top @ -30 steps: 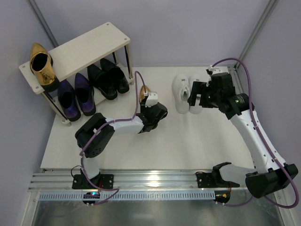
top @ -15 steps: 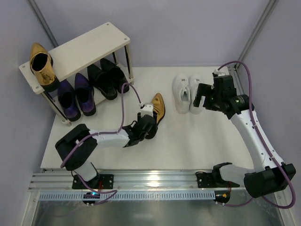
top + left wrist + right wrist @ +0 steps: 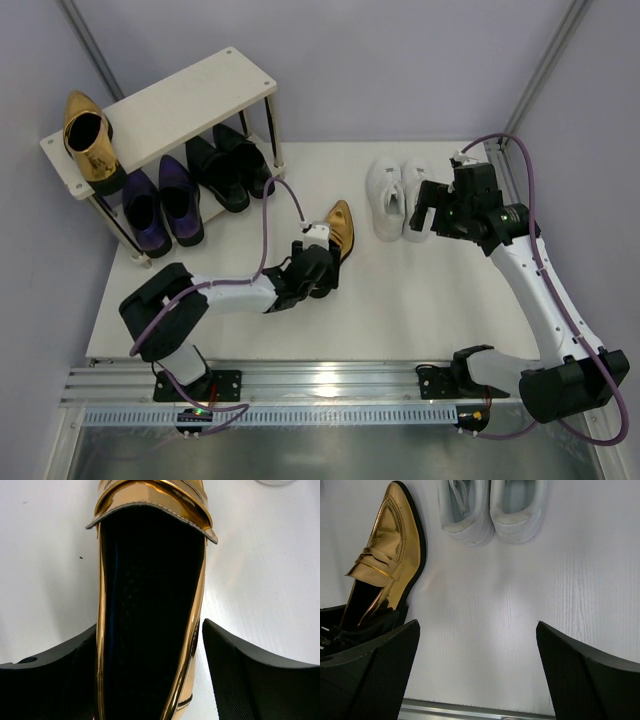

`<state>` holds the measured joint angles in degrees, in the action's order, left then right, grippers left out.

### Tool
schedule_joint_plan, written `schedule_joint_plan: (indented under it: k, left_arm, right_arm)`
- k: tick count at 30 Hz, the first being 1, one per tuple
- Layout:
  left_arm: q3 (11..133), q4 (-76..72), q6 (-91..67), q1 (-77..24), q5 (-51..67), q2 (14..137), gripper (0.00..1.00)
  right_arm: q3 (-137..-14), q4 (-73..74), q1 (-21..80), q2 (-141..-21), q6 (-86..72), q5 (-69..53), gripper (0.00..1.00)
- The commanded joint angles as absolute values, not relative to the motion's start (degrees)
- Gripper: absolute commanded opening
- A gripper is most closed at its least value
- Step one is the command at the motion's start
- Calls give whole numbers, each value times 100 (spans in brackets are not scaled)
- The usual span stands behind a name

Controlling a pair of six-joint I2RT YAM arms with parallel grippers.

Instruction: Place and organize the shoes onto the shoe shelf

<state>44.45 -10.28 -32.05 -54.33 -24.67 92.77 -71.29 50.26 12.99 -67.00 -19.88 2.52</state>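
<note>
A glossy gold loafer (image 3: 337, 228) with a pointed toe, a stitched strap and a dark woven lining lies flat near the middle of the white wood-grain table (image 3: 420, 300), toe toward the far edge. The left gripper (image 3: 322, 264) straddles its heel with the claw loosened. One black, finely dimpled pad (image 3: 240, 670) stands just clear of the shoe's side with a sliver of table between, and the other sits close against the opposite side. The right gripper (image 3: 428, 212) hovers with its claw spread wide and nothing between the fingers, beside the matte white sneakers (image 3: 398, 198), which stand side by side nearer the far edge. At the table's far left corner stands the shoe shelf (image 3: 170, 105), two pale flat boards on thin metal legs. A second gold loafer (image 3: 88, 138) sits at the left end of its top board. On the lower board the shiny purple shoes (image 3: 160, 205) sit left of the shiny black shoes (image 3: 228, 168), all slim and pointed.
</note>
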Motion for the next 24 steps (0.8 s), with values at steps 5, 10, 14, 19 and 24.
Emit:
schedule_joint_plan:
  k: [5, 10, 14, 19, 24]
  left_arm:
    - [4641, -782, -3366, -5537, -2083, 9492, 73]
    - [4764, -642, -3261, -5537, -2039, 9580, 0]
    - [4781, -571, -3252, -5633, -2152, 9510, 0]
    - [5499, 383, -2962, -5976, -2960, 9097, 0]
    - [6370, 1142, -2620, -5994, -3602, 8684, 0]
  right_arm:
    - [-7119, 5001, 1283, -6530, -1995, 202, 97]
    - [-7102, 4983, 1275, -6521, -1986, 176, 98]
    - [-7128, 4975, 1275, -6521, -1960, 158, 98]
    - [-7110, 4975, 1283, -6504, -1960, 185, 97]
    - [-7137, 4957, 1283, -6521, -1960, 193, 98]
